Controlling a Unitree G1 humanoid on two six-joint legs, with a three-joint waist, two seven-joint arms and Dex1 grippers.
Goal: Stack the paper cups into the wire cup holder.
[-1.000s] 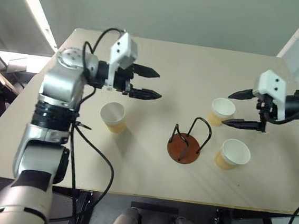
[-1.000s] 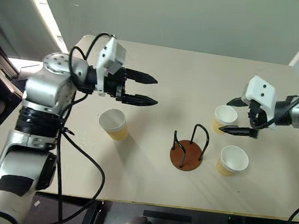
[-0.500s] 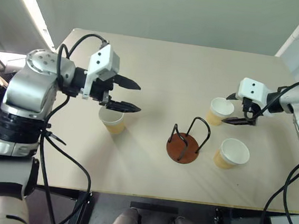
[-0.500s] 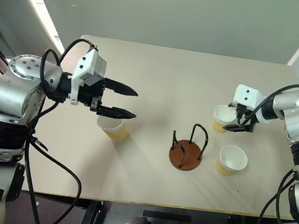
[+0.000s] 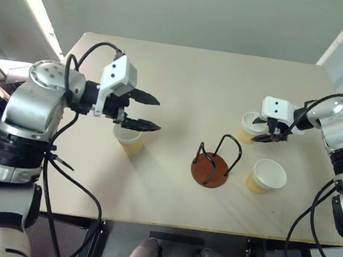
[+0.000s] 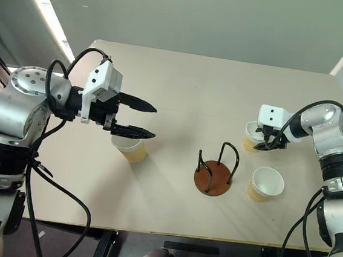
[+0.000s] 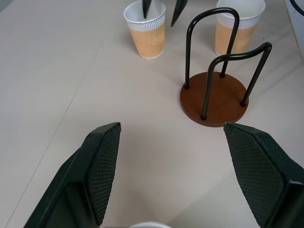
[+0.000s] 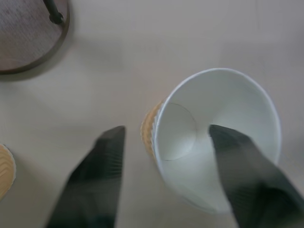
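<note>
Right claw (image 5: 267,129) is straddling the rim of the far paper cup (image 5: 250,126), at 1 o'clock from the wire cup holder (image 5: 212,164), one finger inside, not yet pinching. Left claw (image 5: 147,110) is hanging spread. Risk: thin wall crushing or cup tipping as I'm squeezing

A bare test room or lab: a plain pale beige rectangular table (image 5: 183,69) beneath both grippers, blank grey-green wall (image 5: 195,12) beyond them, and a long ceiling strip light (image 5: 34,6) past the left gripper (image 5: 150,111).
</note>
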